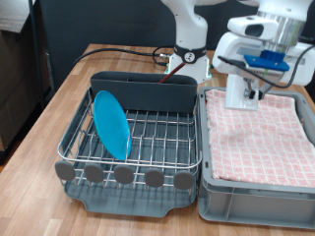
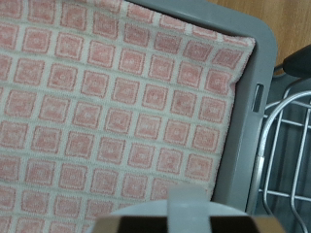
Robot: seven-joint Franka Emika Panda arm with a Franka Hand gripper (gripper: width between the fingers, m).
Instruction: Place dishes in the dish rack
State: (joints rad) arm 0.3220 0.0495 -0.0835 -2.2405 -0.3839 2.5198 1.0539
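The bright blue plate stands on edge in the silver wire dish rack, on the side towards the exterior view's left. My gripper hangs over the far left corner of the pink checked cloth and is shut on the small white cup. In the wrist view the cup's rim shows with its handle across it, between the fingers, and the cloth lies below. The wooden spoon is out of view.
The rack's tall grey caddy stands along its far side. The grey crate holding the cloth sits right of the rack; its rim and rack wires show in the wrist view. The robot base stands behind.
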